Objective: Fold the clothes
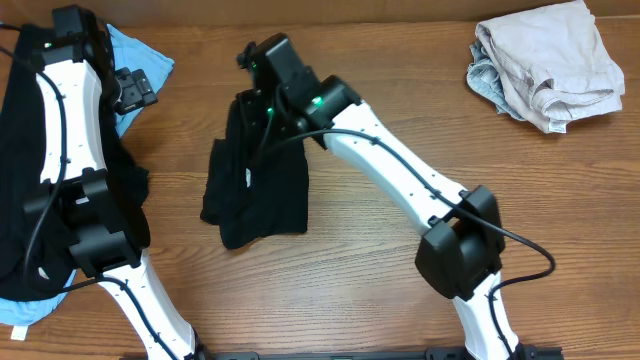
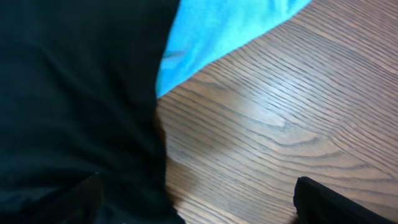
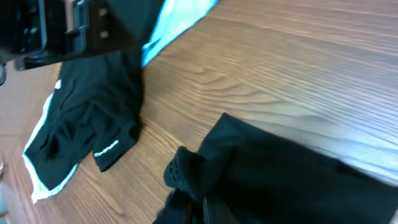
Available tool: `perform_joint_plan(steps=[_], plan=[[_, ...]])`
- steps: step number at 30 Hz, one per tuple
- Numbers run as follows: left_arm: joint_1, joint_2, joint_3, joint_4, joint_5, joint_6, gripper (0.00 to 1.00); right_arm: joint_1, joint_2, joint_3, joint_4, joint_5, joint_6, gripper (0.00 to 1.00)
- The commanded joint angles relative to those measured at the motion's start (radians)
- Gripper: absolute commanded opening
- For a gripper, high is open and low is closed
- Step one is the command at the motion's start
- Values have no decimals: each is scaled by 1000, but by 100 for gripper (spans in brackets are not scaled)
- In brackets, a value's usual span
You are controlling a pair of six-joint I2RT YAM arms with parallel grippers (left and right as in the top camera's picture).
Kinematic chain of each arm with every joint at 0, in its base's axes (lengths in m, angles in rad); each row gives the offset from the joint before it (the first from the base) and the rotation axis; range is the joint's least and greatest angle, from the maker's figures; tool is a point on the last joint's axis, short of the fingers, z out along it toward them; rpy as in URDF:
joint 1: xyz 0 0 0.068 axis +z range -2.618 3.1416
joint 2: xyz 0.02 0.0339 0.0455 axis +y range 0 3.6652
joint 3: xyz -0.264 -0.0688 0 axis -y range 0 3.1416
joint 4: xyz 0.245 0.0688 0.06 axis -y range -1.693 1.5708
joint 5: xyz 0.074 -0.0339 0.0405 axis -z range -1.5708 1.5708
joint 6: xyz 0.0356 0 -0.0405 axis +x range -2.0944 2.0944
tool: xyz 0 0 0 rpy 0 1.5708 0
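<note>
A bunched black T-shirt (image 1: 262,195) lies mid-table, its top edge pinched and lifted by my right gripper (image 1: 249,104), which is shut on it. In the right wrist view that black T-shirt (image 3: 280,180) gathers into a wad around the closed right gripper (image 3: 200,211) and hides the jaws. At the far left lies a pile of black clothes (image 1: 18,150) over a light-blue garment (image 1: 145,55). My left gripper (image 1: 131,90) hovers open at the pile's edge. In its own view the left gripper (image 2: 199,208) holds nothing, with one finger over black cloth (image 2: 68,106) and the other over bare wood.
A heap of beige clothes (image 1: 548,62) sits at the back right corner. The left arm (image 1: 75,150) stretches over the black pile. Bare wooden table (image 1: 400,80) lies between the middle shirt and the beige heap.
</note>
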Motion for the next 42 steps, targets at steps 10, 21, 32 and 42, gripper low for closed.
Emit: perform_joint_plan(steps=[10, 21, 32, 42], plan=[[-23, -7, 8, 14, 18, -27, 100, 144, 75, 13, 24, 2, -19, 63], [16, -7, 8, 41, 19, -27, 100, -23, -39, 50, -167, -61, -99, 65], [14, -7, 8, 30, 24, -27, 100, 10, 8, 25, -283, -65, -102, 57], [14, -7, 8, 27, 24, -27, 100, 85, 40, -37, -259, 12, -64, 55]])
